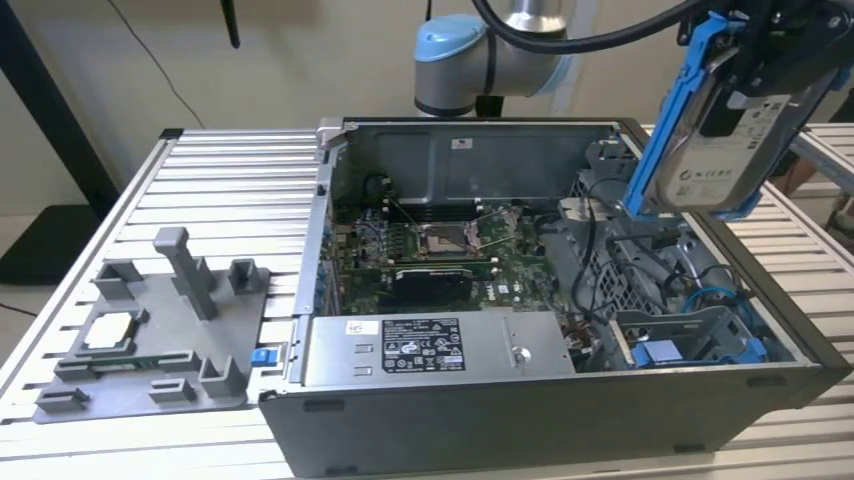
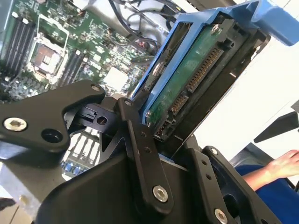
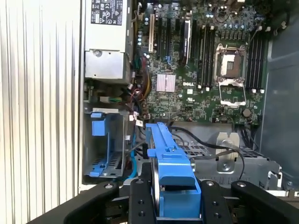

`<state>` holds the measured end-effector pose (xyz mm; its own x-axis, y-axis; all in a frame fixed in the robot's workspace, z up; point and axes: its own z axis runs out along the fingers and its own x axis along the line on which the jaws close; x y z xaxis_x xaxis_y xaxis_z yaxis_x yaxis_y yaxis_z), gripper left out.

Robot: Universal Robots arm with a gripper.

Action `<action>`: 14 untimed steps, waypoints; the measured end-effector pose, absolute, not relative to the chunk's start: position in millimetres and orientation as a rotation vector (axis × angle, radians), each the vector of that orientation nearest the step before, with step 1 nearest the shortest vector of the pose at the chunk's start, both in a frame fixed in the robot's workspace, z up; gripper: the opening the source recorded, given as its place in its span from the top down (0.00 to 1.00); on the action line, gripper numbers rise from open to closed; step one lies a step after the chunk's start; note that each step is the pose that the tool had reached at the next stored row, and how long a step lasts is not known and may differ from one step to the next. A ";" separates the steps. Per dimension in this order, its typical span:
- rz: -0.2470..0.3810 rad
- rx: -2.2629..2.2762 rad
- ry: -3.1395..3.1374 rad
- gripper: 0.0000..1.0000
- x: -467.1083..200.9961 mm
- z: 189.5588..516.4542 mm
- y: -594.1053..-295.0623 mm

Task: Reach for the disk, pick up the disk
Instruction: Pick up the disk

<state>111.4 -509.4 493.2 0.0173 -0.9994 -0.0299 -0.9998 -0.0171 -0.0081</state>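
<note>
The disk [image 1: 727, 150], a silver hard drive with a white label clipped in a blue plastic frame, hangs tilted on edge above the open computer case, at the exterior view's upper right. My gripper [image 1: 785, 52] is shut on its upper end. In the second wrist view the disk's [image 2: 196, 74] green circuit board and connector face the camera, with the black fingers [image 2: 140, 140] clamped on either side of it. In the first wrist view the blue frame of the disk [image 3: 172, 170] sits between the black gripper [image 3: 175, 198] links, above the case.
The open computer case [image 1: 534, 410] holds a motherboard [image 1: 427, 250], a power supply [image 1: 427, 345] and a blue bracket [image 1: 667, 355] in the drive bay. A grey fixture [image 1: 147, 330] stands on the slatted table [image 1: 227, 190]. A person's hand [image 2: 280, 165] is nearby.
</note>
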 end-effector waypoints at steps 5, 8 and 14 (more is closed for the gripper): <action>0.021 -2.220 2.182 1.00 108.7 493.1 -526.4; 0.019 -2.219 2.181 1.00 106.5 493.1 -535.2; 0.012 -2.216 2.177 1.00 102.5 492.2 -548.5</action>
<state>102.5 -548.5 492.2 0.0178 -0.9994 -0.0301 -0.9997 -0.0172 -0.0192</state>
